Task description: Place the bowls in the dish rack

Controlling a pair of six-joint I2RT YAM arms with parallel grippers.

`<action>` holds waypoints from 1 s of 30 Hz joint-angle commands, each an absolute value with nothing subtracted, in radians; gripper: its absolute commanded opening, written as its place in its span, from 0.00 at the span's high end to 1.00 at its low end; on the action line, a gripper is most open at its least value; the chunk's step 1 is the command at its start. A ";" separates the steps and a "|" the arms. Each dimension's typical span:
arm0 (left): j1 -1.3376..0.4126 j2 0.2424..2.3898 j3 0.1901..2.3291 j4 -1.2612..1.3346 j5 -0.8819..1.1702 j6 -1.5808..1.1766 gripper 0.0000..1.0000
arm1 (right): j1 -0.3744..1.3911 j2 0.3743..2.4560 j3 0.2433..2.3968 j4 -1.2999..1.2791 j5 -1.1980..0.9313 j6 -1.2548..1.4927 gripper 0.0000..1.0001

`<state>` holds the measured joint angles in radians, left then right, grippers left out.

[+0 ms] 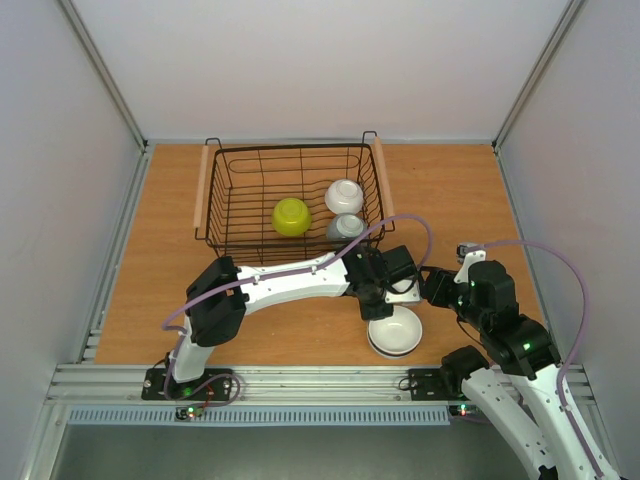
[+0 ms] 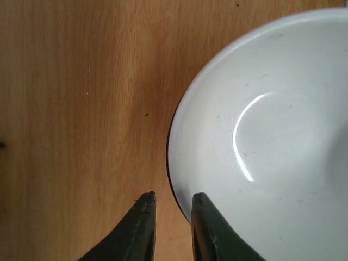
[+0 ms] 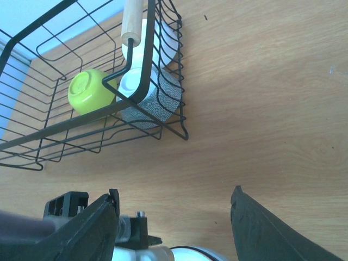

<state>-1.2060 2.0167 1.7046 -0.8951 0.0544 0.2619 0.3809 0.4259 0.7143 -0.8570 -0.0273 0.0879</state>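
The black wire dish rack (image 1: 215, 205) with wooden handles stands at the back and also shows in the right wrist view (image 3: 81, 122). It holds a yellow-green bowl (image 1: 291, 216) (image 3: 89, 91), a white bowl (image 1: 344, 195) and a grey speckled bowl (image 1: 345, 229) (image 3: 160, 103). Another white bowl (image 1: 397, 333) (image 2: 272, 136) sits on the table near the front. My left gripper (image 1: 375, 303) (image 2: 172, 196) is narrowly open astride its rim, one finger outside and one inside. My right gripper (image 1: 432, 285) (image 3: 175, 190) is wide open and empty, just right of it. The orange and blue-patterned bowls are out of view.
The left arm (image 1: 290, 282) reaches across the table's front from left to right, close to the rack's near wall. Metal frame posts and white walls enclose the table; a rail (image 1: 300, 382) runs along the near edge.
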 commanded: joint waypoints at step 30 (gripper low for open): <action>-1.226 2.056 1.708 -0.851 -0.182 0.293 0.57 | 0.382 0.416 0.725 -0.842 -0.036 0.080 0.42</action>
<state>-1.2186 2.0750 1.7092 -0.8997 -0.0643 0.2474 0.3794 0.4259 0.7139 -0.8837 0.0040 0.0868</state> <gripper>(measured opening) 0.427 0.582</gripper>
